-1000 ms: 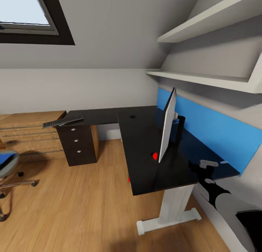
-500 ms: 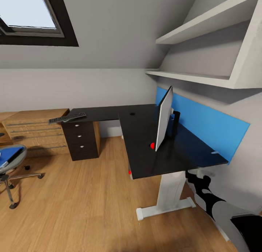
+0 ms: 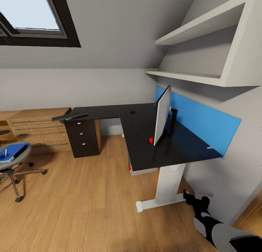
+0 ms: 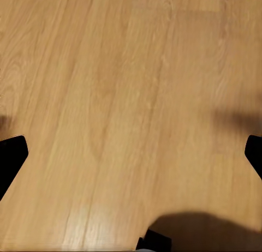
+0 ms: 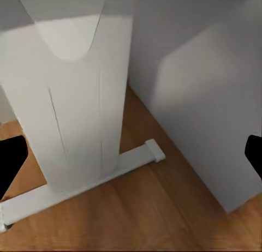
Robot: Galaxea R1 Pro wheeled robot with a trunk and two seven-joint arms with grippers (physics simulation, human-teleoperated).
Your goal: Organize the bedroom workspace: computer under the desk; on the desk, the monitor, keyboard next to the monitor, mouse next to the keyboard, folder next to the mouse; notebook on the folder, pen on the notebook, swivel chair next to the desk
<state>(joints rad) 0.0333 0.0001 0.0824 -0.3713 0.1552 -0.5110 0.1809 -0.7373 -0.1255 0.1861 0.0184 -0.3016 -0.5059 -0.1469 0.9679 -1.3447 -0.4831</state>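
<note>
While the robot stands back from the desk [image 3: 145,150], you see that the monitor [image 3: 162,115] is upright on it, edge-on to the head camera, with a small red thing (I cannot tell if it is the mouse) [image 3: 150,140] on the top just beside its foot. The keyboard [image 3: 69,116] lies on the far wing of the desk, above the dark drawer unit [image 3: 82,137], well apart from the monitor. It is stiff, flat and probably light, so you should take it across one long edge near the middle, or it may tip in the fingers. The swivel chair [image 3: 12,161] is far to the left, and on its seat lies the blue folder [image 3: 12,151] with something pale on top, too small to name. A folder is thin and may bend and slide, so pinch it at an edge that hangs over the seat. The chair itself rolls and turns easily; push it low and slowly. Your right gripper [image 3: 194,201] hangs low near the white desk leg [image 5: 82,115], and its fingers are spread wide and hold nothing; the left gripper [image 4: 131,154] is also wide apart and holds nothing, over the wood floor [image 4: 131,88].
</note>
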